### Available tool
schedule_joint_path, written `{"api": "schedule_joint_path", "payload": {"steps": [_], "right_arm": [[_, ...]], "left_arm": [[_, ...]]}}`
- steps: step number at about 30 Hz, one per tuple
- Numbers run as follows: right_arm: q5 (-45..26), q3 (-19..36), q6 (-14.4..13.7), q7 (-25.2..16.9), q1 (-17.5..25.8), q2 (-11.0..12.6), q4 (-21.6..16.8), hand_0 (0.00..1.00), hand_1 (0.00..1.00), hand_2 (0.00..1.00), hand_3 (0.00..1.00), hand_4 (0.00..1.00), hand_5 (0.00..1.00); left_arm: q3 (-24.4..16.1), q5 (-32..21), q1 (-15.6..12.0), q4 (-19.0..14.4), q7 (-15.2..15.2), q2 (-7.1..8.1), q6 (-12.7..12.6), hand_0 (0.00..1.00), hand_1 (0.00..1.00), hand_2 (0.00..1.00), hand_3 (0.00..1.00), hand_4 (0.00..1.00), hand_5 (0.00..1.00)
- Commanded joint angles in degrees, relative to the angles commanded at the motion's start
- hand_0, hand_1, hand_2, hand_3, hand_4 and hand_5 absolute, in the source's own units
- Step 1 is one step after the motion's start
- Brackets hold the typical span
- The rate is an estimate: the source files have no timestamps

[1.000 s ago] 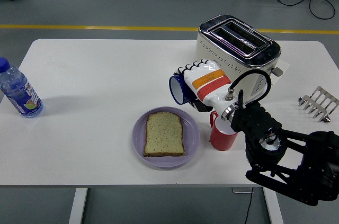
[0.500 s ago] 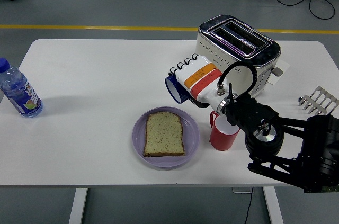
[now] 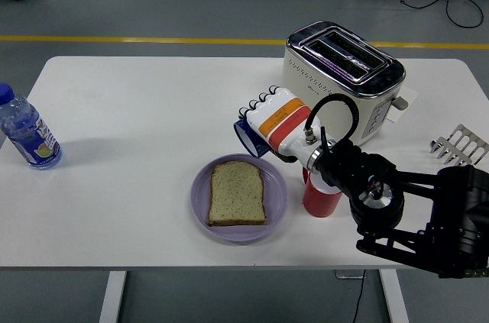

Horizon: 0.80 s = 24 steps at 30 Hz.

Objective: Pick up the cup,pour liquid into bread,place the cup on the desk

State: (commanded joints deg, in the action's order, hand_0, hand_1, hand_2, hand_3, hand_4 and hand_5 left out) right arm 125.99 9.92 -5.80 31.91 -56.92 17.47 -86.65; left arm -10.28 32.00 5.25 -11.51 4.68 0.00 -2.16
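one hand gripping blue cup tilted over plate w/ bread, red cup & toaster close by

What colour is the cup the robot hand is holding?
Dark blue, seen in the head view: the cup is tipped on its side in the right robot hand.

A white surface is seen. The right hand is white, banded orange and red. A dark blue cup, a red mug, a lavender plate, speckled tan bread and a cream-and-chrome toaster are shown.
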Motion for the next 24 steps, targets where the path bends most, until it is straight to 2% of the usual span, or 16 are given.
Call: {"api": "schedule_joint_path", "payload": {"steps": [5,12,18,20,24], "right_arm": [[-0.6,1.8,-0.8,-0.4,0.7,0.1,-0.2,0.451,0.28,0.441,0.519,0.697,0.002],[-5.2,6.0,-3.1,-2.7,3.0,0.4,0.1,0.456,0.284,0.446,0.521,0.69,0.002],[-12.4,11.3,-9.6,-7.1,6.3,0.9,0.4,0.472,0.291,0.45,0.52,0.688,0.002],[-14.4,12.1,-10.9,-7.8,6.9,1.0,0.4,0.489,0.303,0.454,0.521,0.682,0.002],[-22.9,16.8,-16.9,-12.3,10.1,1.3,0.1,0.489,0.303,0.454,0.521,0.682,0.002]], "left_arm": [[0.2,0.0,0.0,0.0,0.0,0.0,0.0,0.635,0.646,0.656,0.548,0.32,0.844],[0.0,0.2,0.0,0.0,0.0,0.0,0.0,0.636,0.646,0.656,0.549,0.318,0.841],[-0.2,0.2,-0.1,0.0,0.0,0.0,0.0,0.636,0.645,0.656,0.549,0.319,0.843],[-0.3,0.3,-0.1,0.0,0.0,0.0,0.0,0.637,0.646,0.656,0.547,0.319,0.844],[-0.3,0.4,-0.1,0.1,0.0,0.0,0.0,0.637,0.646,0.656,0.547,0.319,0.844]]}}
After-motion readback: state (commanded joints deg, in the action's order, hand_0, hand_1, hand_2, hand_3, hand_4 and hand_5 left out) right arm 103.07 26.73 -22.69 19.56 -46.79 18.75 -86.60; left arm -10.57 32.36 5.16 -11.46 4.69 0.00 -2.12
